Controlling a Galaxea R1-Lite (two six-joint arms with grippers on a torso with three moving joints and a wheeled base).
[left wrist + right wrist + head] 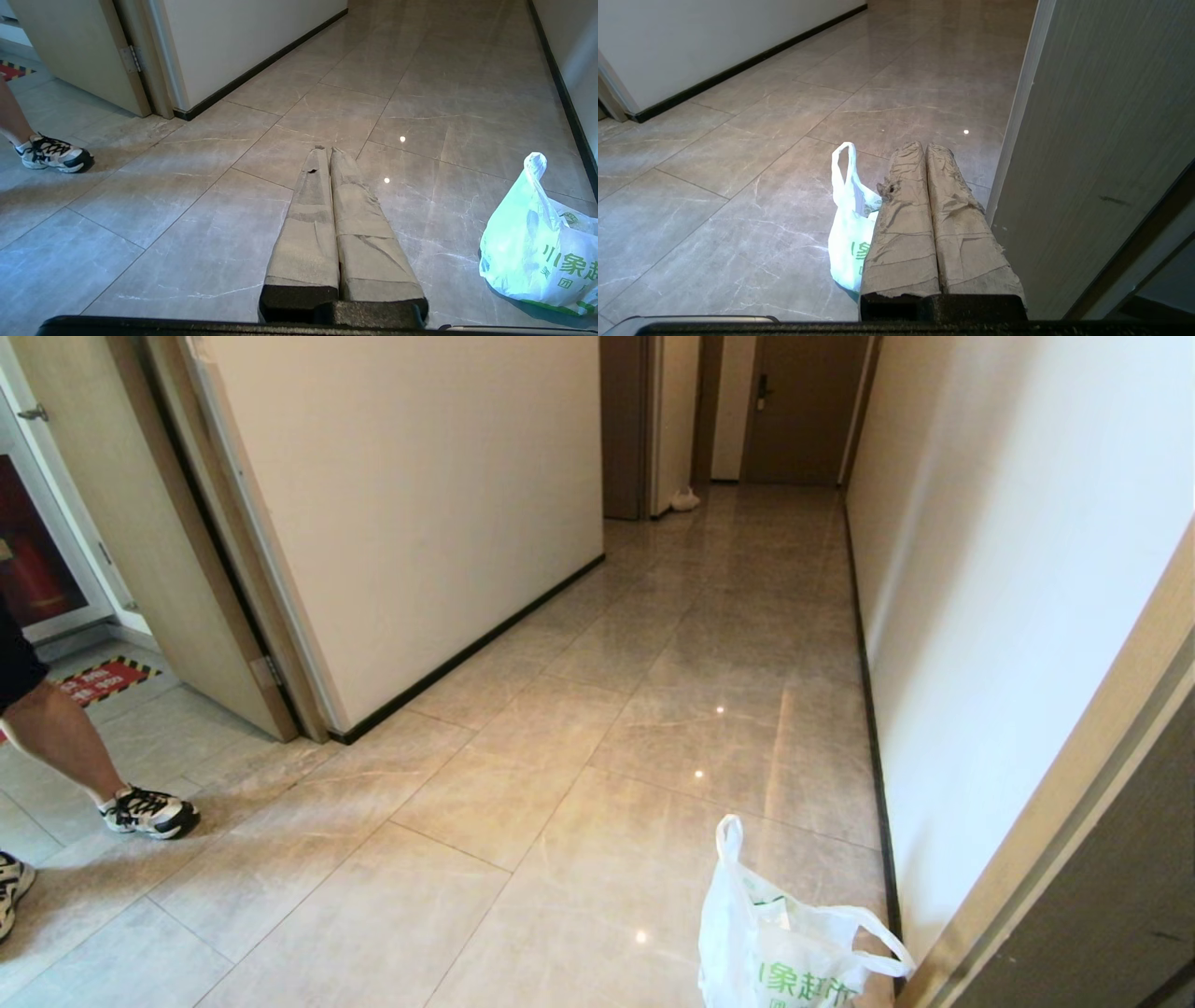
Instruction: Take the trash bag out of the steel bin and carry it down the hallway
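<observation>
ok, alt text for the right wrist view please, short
The right gripper, its paper-wrapped fingers shut with nothing between them, points along a glossy beige marbled tile hallway floor. A thin white translucent plastic trash bag with green print stands on the floor beside the fingers, one loop handle upright. A pale wood-grain door panel fills the side.

An apartment-style hallway (709,644): glossy marbled floor tiles, cream walls (1008,523), black baseboard (467,653), brown doors (803,411) at the end

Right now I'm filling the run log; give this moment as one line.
trash bag: on hallway floor, unheld | left claw: shut, empty | right claw: shut, empty
</observation>
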